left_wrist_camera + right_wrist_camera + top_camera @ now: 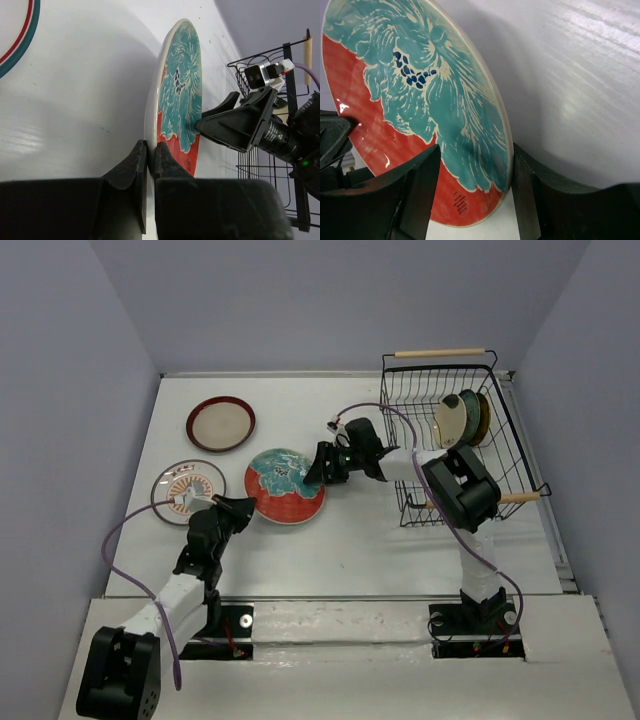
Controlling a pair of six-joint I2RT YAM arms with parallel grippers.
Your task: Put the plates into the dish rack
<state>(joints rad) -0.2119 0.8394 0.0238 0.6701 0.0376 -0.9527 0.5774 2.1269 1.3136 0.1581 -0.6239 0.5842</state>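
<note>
Closest to the lens, left gripper (151, 167): fingers (131, 175) pinched tight on the near rim of the floral plate (180, 75), no gap on either side of the edge. Opposite, right gripper (475, 195): fingers (417, 195) spread apart, astride the far rim of the same plate. One finger over the red-and-teal face, the other behind the back. Not clamped down, though contact with the rim hard to judge. Tilted up, not flat on the table (380, 540).

Seen from above, floral plate at mid-table, held between the two grippers, left arm reaching in from the near left, right arm bent back from the rack side.

Farther left, flat on the table: red-rimmed plate (220, 424) toward the back, white plate (188, 485) with orange pattern nearer, just beside the left gripper. Both apart from each other and from the floral plate.

At far right, rack (420, 390), black wire, pale wooden handles at its far and near ends. Inside, cream plate (450, 422) standing on edge, with at least one darker plate (478, 412) upright just behind it, exact number hard to make out.
</note>
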